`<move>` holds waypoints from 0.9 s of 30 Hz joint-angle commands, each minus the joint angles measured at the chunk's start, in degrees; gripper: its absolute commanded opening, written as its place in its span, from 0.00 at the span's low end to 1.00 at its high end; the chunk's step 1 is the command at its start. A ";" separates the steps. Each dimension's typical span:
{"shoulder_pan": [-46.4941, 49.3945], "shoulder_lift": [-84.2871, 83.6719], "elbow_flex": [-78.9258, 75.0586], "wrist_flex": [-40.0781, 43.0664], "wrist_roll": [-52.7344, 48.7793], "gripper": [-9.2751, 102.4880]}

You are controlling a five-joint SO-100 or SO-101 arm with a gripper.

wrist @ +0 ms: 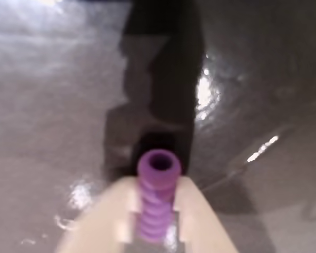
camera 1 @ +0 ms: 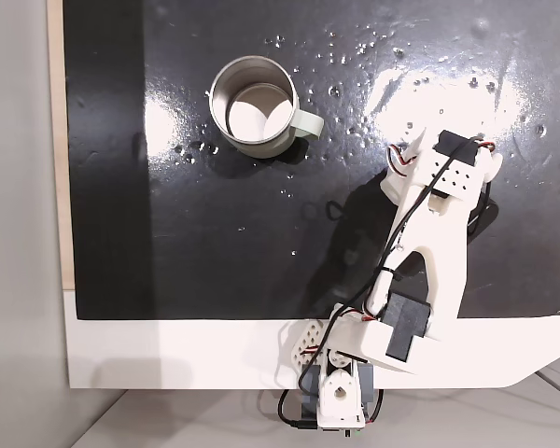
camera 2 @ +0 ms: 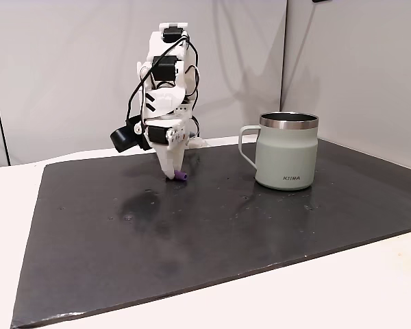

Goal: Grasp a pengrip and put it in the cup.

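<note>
In the wrist view my gripper is shut on the purple ribbed pengrip, which sticks out past the two pale fingertips with its open end showing. From the side, the gripper points straight down with the pengrip at its tip, right at the mat surface; I cannot tell whether it touches. The steel cup stands upright well to the right of it, handle facing the gripper. From above, the cup sits at the back left, and my arm covers the gripper at the right.
A black slate mat lies on a white table. The stretch of mat between arm and cup holds only small water spots. The arm's base sits at the near table edge.
</note>
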 commanded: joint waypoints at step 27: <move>-17.40 18.63 -33.13 21.18 -13.80 0.08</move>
